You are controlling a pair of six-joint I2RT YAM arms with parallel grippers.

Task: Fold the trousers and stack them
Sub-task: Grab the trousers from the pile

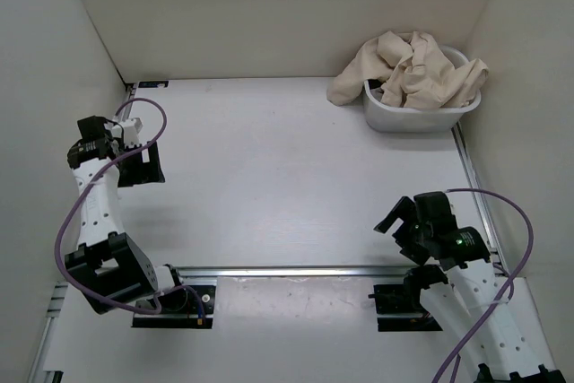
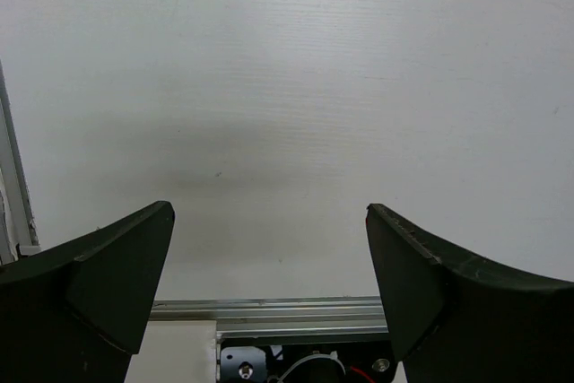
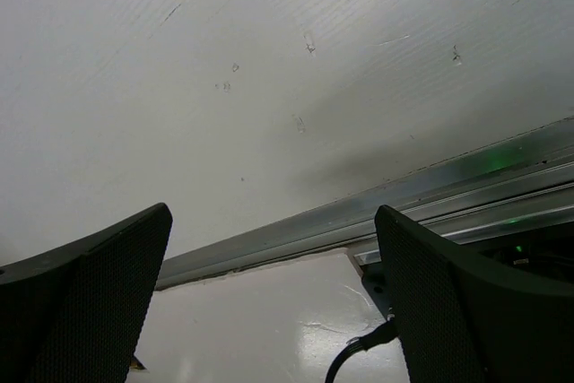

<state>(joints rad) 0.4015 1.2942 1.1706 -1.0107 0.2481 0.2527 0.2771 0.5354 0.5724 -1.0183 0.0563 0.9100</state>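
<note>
Beige trousers [image 1: 408, 69] lie crumpled in a white tub [image 1: 421, 116] at the far right of the table, with one part hanging over the tub's left rim. My left gripper [image 1: 142, 166] is open and empty near the table's left edge, far from the trousers. My right gripper [image 1: 401, 223] is open and empty at the near right, well in front of the tub. In the left wrist view its gripper [image 2: 269, 248] shows mostly bare table between the jaws. In the right wrist view its gripper [image 3: 272, 257] frames the metal rail. The trousers are out of both wrist views.
A metal rail [image 1: 296, 270] runs across the near side of the table between the two arm bases; it also shows in the right wrist view [image 3: 377, 204]. White walls close in the table on the left, back and right. A purple cable [image 1: 72, 213] loops off the left arm.
</note>
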